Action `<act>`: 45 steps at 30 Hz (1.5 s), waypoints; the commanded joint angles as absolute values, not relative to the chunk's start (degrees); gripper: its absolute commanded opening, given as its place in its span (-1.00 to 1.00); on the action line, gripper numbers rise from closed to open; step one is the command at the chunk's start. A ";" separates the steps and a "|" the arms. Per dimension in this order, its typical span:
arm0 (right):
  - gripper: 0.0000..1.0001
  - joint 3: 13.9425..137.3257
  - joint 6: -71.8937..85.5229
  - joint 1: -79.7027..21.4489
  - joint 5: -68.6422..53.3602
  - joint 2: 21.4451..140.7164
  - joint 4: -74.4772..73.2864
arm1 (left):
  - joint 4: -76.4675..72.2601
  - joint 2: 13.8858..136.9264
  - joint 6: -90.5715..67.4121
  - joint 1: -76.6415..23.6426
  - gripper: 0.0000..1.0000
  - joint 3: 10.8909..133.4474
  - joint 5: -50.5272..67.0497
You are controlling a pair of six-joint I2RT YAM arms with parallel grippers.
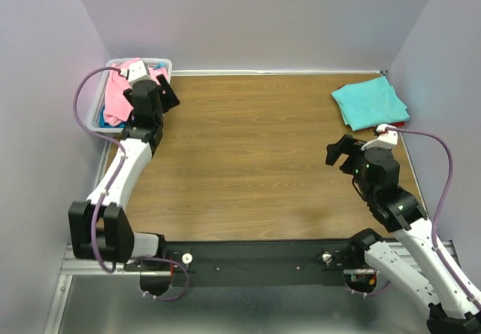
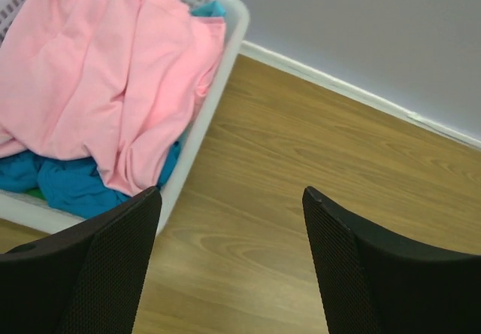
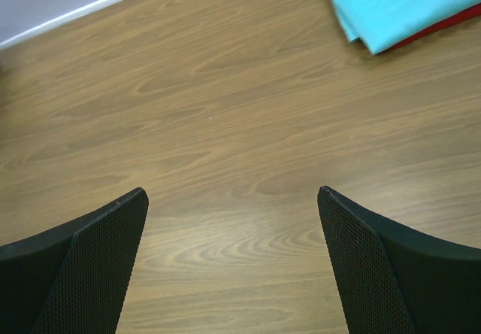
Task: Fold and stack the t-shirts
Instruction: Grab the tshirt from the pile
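**Shirts in basket and far-right stack**

Pink shirt heaped in basket, far-left corner, teal shirts under it. Aqua shirt folded far right, on red shirt. Left gripper beside basket, right gripper near aqua shirt. Both spread wide, empty.

Wood-grain table enclosed by 3 plain pale lavender walls, evenly lit

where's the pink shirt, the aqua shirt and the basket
pink shirt (image 2: 98, 71): left wrist view, middle of the crumpled fabric
aqua shirt (image 1: 370, 102): top external view, centre of its folded top
basket (image 2: 237, 25): left wrist view, white rim corner
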State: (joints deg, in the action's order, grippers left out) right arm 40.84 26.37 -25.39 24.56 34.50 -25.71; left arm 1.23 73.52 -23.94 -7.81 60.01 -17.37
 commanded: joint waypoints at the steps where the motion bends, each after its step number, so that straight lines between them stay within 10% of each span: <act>1: 1.00 38.42 28.29 -25.22 18.73 34.01 -23.29 | 3.16 83.03 -26.71 -0.89 0.61 67.56 -17.93; 17: 1.00 34.72 28.30 -25.22 18.90 34.45 -22.85 | 14.33 117.95 -26.46 8.52 0.17 92.29 -19.42; 26: 1.00 34.98 27.77 -25.14 18.72 35.68 -22.85 | 13.10 117.95 -23.91 8.96 -1.00 89.74 -20.56; 45: 1.00 36.65 27.95 -25.22 16.35 34.28 -22.94 | 9.76 96.68 -13.80 3.52 -1.00 100.19 -35.07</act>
State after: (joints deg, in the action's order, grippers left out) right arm 35.53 27.99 -25.39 18.04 35.09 -23.59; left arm 11.84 98.59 -16.56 5.82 98.10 -32.25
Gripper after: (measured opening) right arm 0.998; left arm 0.010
